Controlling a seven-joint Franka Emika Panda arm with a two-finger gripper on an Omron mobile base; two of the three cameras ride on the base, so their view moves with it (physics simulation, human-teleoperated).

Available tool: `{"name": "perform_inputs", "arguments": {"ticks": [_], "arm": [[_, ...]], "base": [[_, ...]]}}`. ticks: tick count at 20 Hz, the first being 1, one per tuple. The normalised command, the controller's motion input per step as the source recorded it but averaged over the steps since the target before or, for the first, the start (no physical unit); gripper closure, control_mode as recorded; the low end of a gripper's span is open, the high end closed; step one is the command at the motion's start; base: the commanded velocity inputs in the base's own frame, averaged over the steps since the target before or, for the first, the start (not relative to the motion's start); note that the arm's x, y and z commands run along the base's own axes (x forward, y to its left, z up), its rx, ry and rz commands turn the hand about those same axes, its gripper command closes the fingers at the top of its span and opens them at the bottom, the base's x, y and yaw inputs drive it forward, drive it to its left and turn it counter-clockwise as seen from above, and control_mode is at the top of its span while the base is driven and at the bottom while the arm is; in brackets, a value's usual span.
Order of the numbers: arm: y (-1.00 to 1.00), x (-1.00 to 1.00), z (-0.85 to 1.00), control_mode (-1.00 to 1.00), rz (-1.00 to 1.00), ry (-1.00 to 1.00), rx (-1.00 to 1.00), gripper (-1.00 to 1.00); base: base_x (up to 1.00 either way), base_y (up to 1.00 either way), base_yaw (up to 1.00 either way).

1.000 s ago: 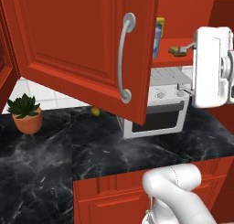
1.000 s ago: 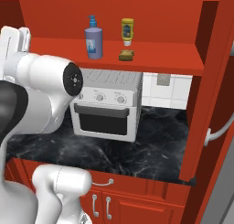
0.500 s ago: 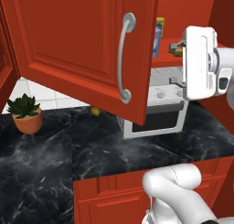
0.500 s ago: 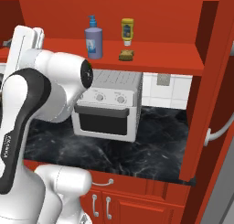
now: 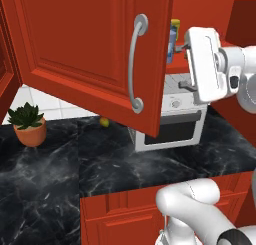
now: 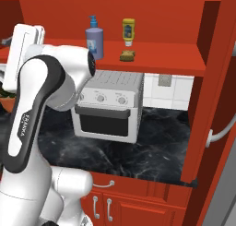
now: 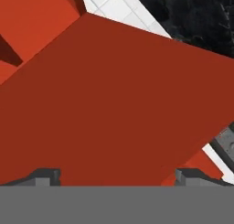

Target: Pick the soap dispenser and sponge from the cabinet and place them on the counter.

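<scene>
Leftmost on the black white-veined marble counter stands a small green plant in a terracotta pot, well clear of the work. Next comes the open panelled door of the red wooden wall cabinet, swung out with its curved silver handle facing the room, leaving the shelf reachable. Beyond the door edge, the white two-finger gripper hovers with jaws spread wide and nothing between them, raised to shelf level, probably lining up an approach. On the red shelf, the lavender soap dispenser with blue pump stands upright, left of a yellow squeeze bottle; the small tan sponge lies just in front of that bottle. Below sits a white toaster oven.
</scene>
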Motion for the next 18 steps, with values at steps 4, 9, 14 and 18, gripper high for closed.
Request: {"name": "perform_inputs", "arguments": {"ticks": [4, 9, 14, 18], "arm": [[0.22, 0.11, 0.00, -1.00, 0.09, 0.06, 0.00, -1.00], [0.22, 0.17, 0.00, -1.00, 0.10, 0.09, 0.00, -1.00], [0.20, 0.03, 0.00, -1.00, 0.14, 0.10, 0.00, -1.00], [0.22, 0.01, 0.00, -1.00, 0.14, 0.09, 0.00, -1.00]], "base": [[0.00, 0.00, 0.00], [0.00, 0.00, 0.00], [0.00, 0.00, 0.00], [0.00, 0.00, 0.00]]}}
